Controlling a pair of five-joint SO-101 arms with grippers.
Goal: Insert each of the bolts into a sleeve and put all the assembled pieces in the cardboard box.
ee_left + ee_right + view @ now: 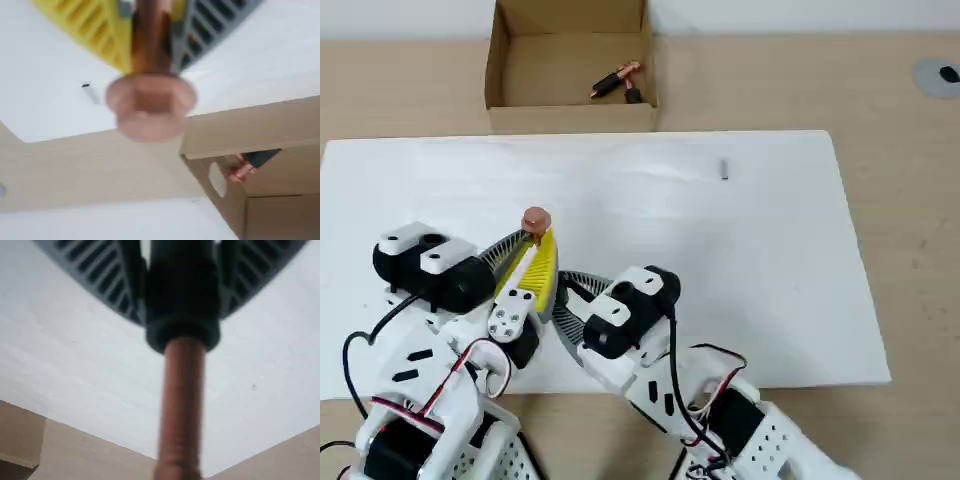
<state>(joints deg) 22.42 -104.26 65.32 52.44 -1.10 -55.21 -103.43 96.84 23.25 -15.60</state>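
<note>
Your left gripper (533,240) has its yellow and grey jaws closed on the shank of a copper bolt (536,220), left of centre in the high view. The bolt's wide round head sticks out past the fingertips, over the white sheet (760,260) that covers the near part of the table (910,200). Just right of it, your right gripper (182,300) has its grey jaws clamped on a black sleeve (183,332). A copper shaft (182,405) runs out of the sleeve's collared end, toward the bottom of the wrist view; you cannot tell from these views whether that shaft is the same bolt the left gripper holds. In the high view the two arms sit close together at the lower left and lower centre. At the top of that frame, left of centre, the cardboard box (498,70) stands open on the bare table just beyond the sheet's far edge. In its right-hand part lie assembled pieces (617,80), copper and black, close together. Farther right a small dark thing (724,170) lies on the sheet near its far edge, and a grey disc (938,77) sits at the upper right edge of the frame.
</note>
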